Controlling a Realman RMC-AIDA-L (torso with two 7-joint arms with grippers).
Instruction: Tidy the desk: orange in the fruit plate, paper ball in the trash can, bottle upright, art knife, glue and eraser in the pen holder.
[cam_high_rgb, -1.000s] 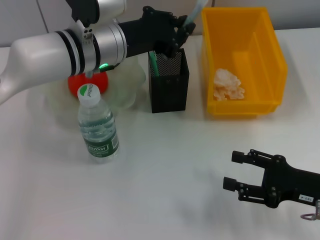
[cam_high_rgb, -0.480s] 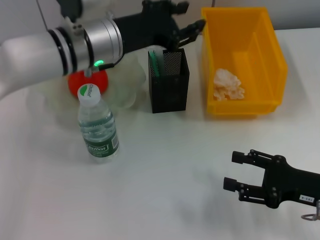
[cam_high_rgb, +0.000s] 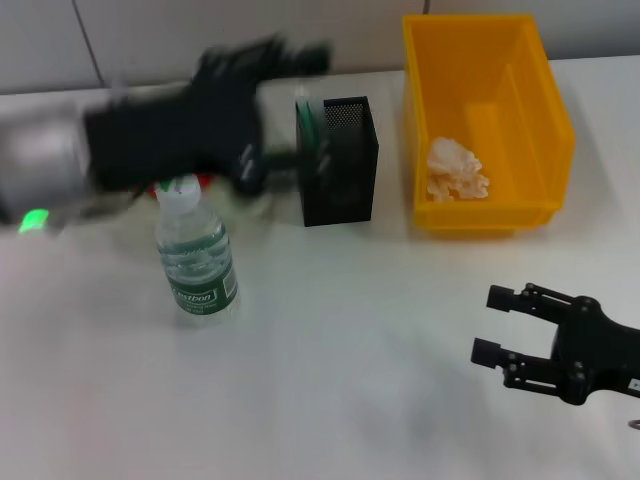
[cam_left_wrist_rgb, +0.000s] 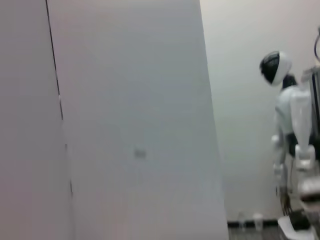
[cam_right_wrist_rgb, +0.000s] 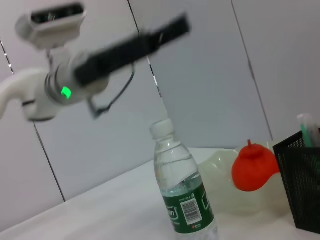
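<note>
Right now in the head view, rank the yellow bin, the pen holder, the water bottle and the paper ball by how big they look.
1. Yellow bin, clearly largest.
2. Pen holder and water bottle look about alike; the bottle stands nearer the camera, so no ranking between them.
3. Paper ball, smallest, lying inside the bin.

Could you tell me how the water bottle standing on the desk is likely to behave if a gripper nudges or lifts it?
The bottle stands upright, tall on a narrow base, so a push near its white cap would probably tip it. It looks about half full of water, so likely fairly heavy for its size. Its clear plastic wall looks smooth and may flex or slip under a light squeeze.
</note>
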